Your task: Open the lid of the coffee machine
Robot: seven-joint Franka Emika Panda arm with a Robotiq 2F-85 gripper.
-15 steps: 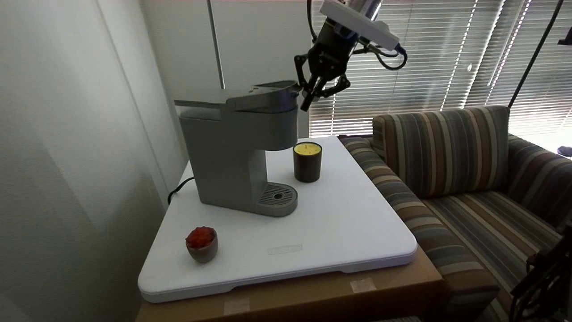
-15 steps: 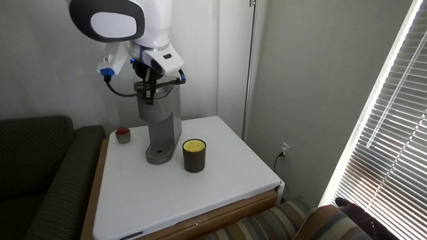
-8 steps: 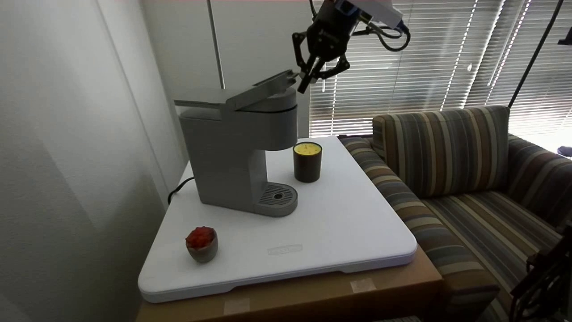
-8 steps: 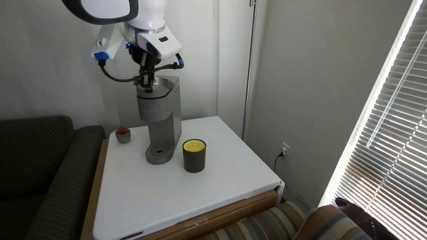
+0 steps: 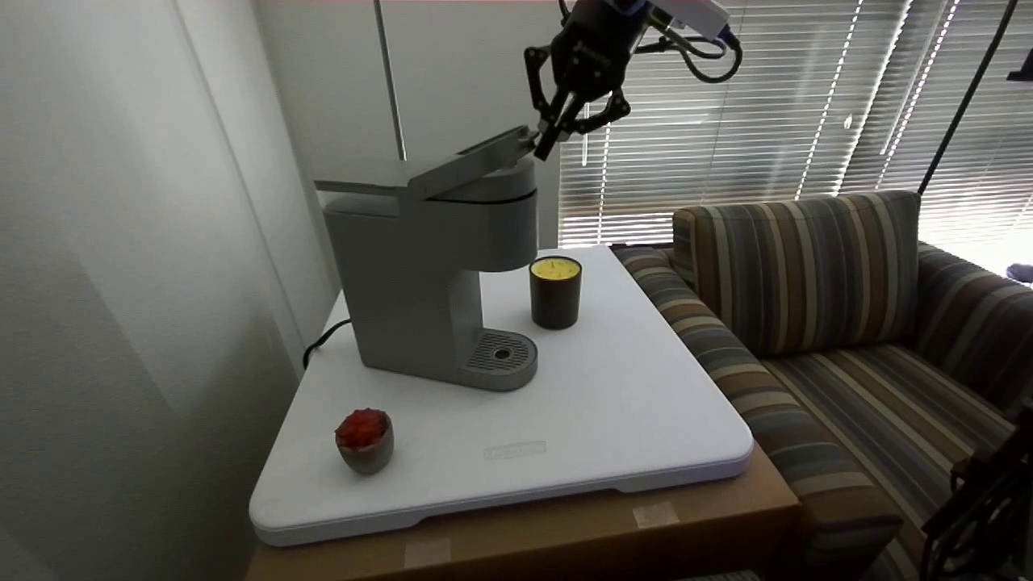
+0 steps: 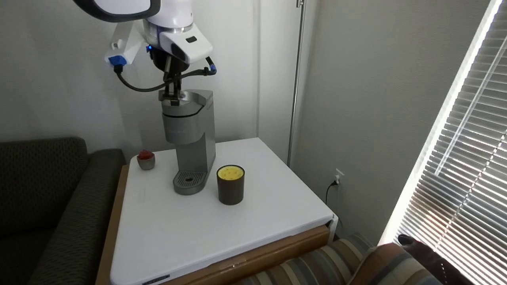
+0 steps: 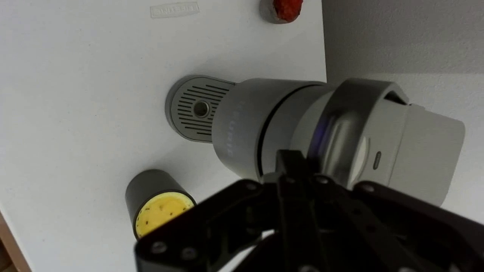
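Note:
The grey coffee machine (image 5: 403, 282) stands upright on the white table; it also shows in an exterior view (image 6: 184, 128) and in the wrist view (image 7: 242, 124). Its lid (image 5: 476, 161) is partly raised, front edge up, with a gap above the brew head. In the wrist view the lid (image 7: 385, 143) ends in a shiny curved front handle. My gripper (image 5: 549, 141) has its fingers together at the lid's front edge; it also shows in an exterior view (image 6: 173, 99). In the wrist view the fingertips (image 7: 293, 162) lie beside the handle; whether they touch it is unclear.
A dark candle cup with a yellow top (image 5: 555, 294) stands beside the machine. A small pot with a red plant (image 5: 365, 440) is on its other side. The white table (image 5: 613, 420) borders a striped armchair (image 5: 807, 282) and a wall (image 5: 161, 282).
The lid has swung up from nearly level to a tilt, mostly in the first half second. My gripper has risen with it and moved slightly higher since.

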